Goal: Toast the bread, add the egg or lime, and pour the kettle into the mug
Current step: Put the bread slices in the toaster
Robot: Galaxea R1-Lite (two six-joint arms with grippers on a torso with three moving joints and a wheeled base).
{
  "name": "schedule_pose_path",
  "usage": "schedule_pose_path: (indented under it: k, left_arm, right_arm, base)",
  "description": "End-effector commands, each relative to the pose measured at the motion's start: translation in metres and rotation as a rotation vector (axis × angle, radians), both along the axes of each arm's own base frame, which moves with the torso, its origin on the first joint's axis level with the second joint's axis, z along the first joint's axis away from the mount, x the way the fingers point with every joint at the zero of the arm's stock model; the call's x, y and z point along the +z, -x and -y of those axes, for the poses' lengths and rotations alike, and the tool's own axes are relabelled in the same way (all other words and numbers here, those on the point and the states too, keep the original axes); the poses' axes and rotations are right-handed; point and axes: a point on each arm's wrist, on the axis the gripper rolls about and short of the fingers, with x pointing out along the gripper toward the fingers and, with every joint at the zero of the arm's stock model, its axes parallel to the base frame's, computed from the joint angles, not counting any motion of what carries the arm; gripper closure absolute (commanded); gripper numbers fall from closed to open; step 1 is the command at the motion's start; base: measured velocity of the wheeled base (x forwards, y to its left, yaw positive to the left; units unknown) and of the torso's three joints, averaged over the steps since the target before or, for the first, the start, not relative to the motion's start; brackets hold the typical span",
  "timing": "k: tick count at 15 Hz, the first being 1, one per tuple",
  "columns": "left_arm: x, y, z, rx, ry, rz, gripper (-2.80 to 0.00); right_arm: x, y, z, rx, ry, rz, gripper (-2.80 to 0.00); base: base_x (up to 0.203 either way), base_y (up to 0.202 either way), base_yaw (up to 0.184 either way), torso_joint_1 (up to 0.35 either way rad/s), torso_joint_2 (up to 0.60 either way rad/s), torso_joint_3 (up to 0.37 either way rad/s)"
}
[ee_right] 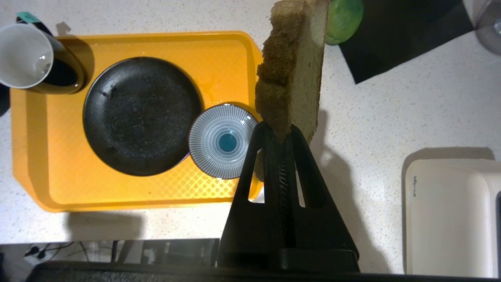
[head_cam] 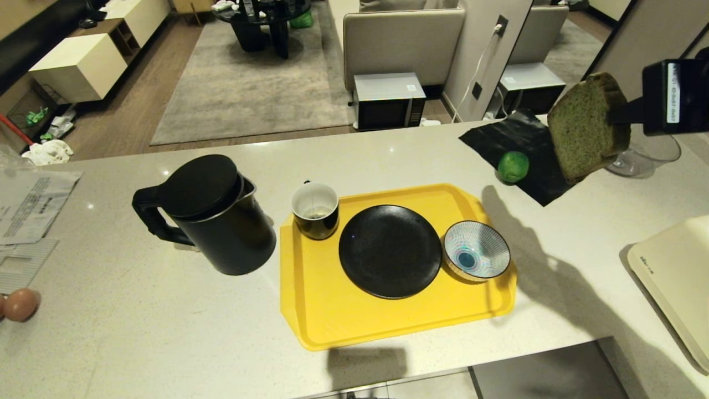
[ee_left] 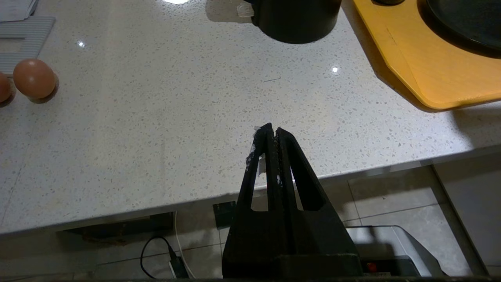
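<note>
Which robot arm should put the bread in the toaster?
Right. The right gripper already pinches the bread above the counter beside the white toaster; the left gripper hangs shut and empty.

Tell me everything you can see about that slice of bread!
The bread is one squarish slice, greenish and spongy, with a thin tan crust. It looks soft, with a ragged, crumbly edge in the right wrist view. It hangs in the air, tilted, above the white counter near the lime and the black mat. Only the right tool touches it, pinching one edge.
</note>
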Motion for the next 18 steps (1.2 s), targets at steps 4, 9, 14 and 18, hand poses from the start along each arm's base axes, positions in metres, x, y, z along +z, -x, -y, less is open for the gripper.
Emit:
schedule_pose_path:
  k: [4, 9, 14, 18]
  left_arm:
    - [0.0000, 0.0001, 0.0000, 0.000, 0.001, 0.001, 0.00]
    - [0.0000, 0.0001, 0.0000, 0.000, 0.001, 0.001, 0.00]
    - [0.0000, 0.0001, 0.0000, 0.000, 0.001, 0.001, 0.00]
    - [0.0000, 0.0001, 0.0001, -0.001, 0.001, 0.001, 0.00]
  right_arm:
    - [-0.0056, 0.0000, 0.0047, 0.003, -0.001, -0.028, 0.00]
    - [-0.0065, -0.0016, 0.0040, 0.006, -0.001, -0.033, 0.00]
    - [-0.0107, -0.0036, 0.0029, 0.006, 0.008, -0.049, 0.00]
    - [-0.0113, -0.0041, 0.0025, 0.007, 0.008, -0.052, 0.00]
  base:
    - [0.000, 0.000, 0.000, 0.000, 0.00, 0.000]
    - [0.000, 0.000, 0.000, 0.000, 0.00, 0.000]
    - [0.000, 0.000, 0.000, 0.000, 0.00, 0.000]
    - [0.001, 0.045, -0.010, 0.002, 0.00, 0.002]
